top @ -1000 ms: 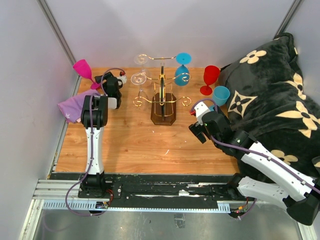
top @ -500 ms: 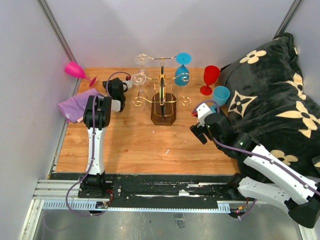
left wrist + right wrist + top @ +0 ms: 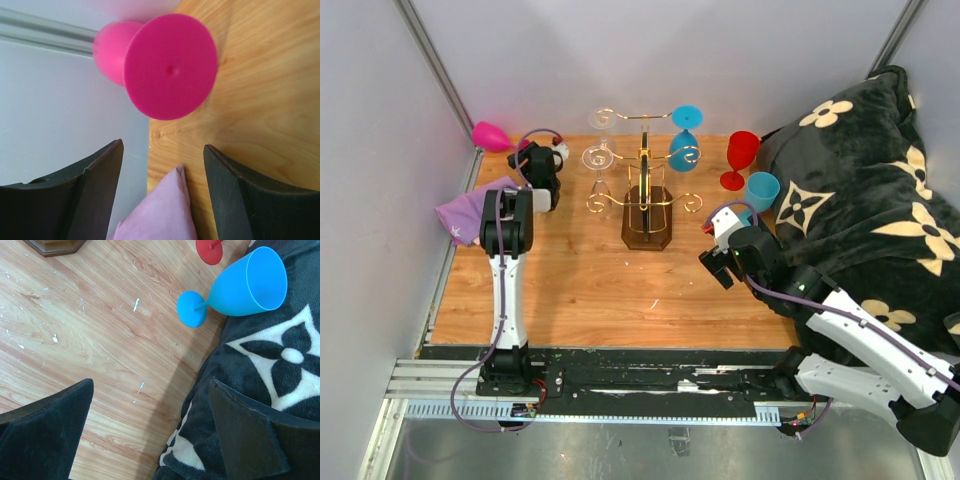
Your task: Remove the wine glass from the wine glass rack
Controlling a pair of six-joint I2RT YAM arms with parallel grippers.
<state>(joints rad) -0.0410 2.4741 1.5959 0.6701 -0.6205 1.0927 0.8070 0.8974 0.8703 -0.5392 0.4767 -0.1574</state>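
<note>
Pink wine glass (image 3: 492, 135) is found lying on its side at the far-left corner of the worktop (image 3: 580, 290), off the wine glass rack (image 3: 646, 205) at far-centre. The left fingers (image 3: 95, 175) are spread, nothing held, just short of its foot. The right fingers (image 3: 50, 440) are spread and empty near the right edge. Removal is judged done. Clear glasses (image 3: 597, 158) and a blue glass (image 3: 684, 140) are left on the rack.

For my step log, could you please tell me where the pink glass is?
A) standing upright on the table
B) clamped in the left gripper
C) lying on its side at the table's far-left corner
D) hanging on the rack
C: the pink glass lies on its side at the far-left corner of the table, its foot facing the left gripper, whose fingers are apart and not touching it.
</note>
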